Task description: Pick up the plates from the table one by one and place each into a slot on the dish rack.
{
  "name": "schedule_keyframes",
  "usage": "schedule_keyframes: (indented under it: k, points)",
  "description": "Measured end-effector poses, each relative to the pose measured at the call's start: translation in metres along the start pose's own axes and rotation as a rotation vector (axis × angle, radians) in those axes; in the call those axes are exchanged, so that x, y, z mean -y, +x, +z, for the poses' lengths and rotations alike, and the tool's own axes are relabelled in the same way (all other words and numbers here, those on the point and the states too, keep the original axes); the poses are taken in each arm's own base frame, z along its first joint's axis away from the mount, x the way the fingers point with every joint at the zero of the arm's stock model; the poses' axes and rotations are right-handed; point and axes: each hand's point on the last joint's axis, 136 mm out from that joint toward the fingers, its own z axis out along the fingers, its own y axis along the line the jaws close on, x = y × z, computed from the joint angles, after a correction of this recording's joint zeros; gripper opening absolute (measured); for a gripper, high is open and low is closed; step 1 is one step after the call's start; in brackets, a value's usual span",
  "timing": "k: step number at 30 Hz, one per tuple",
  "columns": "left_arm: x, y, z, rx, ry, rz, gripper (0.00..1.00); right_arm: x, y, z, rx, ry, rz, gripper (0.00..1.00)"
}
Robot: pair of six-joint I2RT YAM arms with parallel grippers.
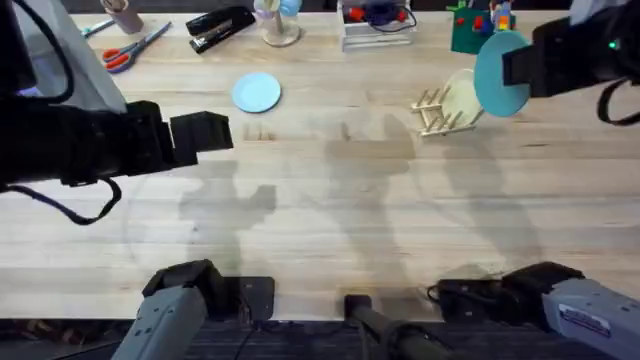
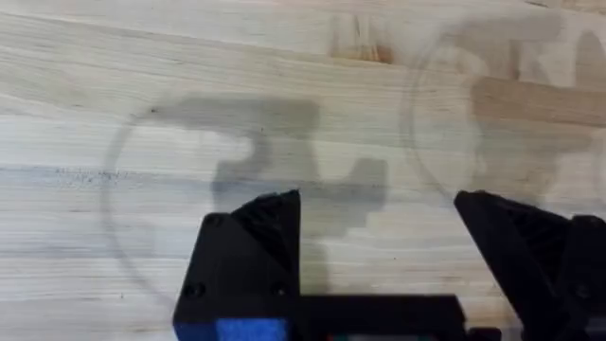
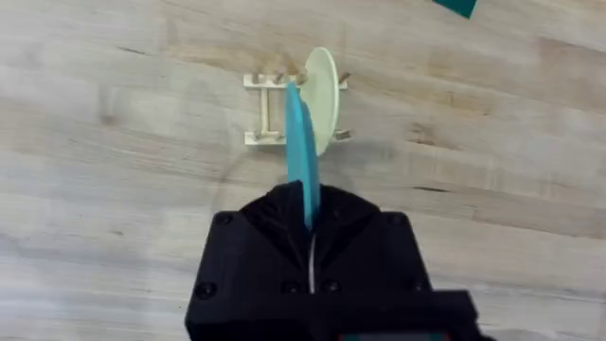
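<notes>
Three plates in all: one teal plate (image 1: 497, 75), one light blue plate (image 1: 257, 92) and one pale yellow plate (image 1: 461, 98). One wooden dish rack (image 1: 436, 112). Two robot arms with one gripper each: the left gripper (image 2: 379, 246) and the right gripper (image 3: 311, 227). Along the table's far edge, one pair of orange-handled scissors (image 1: 130, 48) and one black stapler (image 1: 220, 28).

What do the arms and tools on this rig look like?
Both arms are black, boxy links with loose black cables. Grey housings sit at both bases, the right one bearing a label. The left tool has angular black fingers above a blue strip. The right tool is a matte black block with screw heads.
</notes>
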Motion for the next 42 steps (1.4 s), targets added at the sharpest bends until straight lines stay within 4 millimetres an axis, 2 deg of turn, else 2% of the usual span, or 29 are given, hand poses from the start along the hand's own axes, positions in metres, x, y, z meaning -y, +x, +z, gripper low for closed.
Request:
schedule_keyframes:
  k: [19,24,36,42]
  points:
    - [0.000,0.000,0.000,0.000,0.000,0.000,0.994,-0.003,0.001,0.017,-0.052,0.002,-0.011,0.029]
    - [0.000,0.000,0.000,0.000,0.000,0.000,0.994,-0.005,-0.004,0.024,-0.049,0.002,-0.010,0.029]
    - [0.000,0.000,0.000,0.000,0.000,0.000,0.994,-0.005,-0.010,0.025,-0.026,0.003,-0.003,0.029]
    - [0.000,0.000,0.000,0.000,0.000,0.000,0.993,0.004,-0.013,0.026,-0.015,0.018,0.024,0.029]
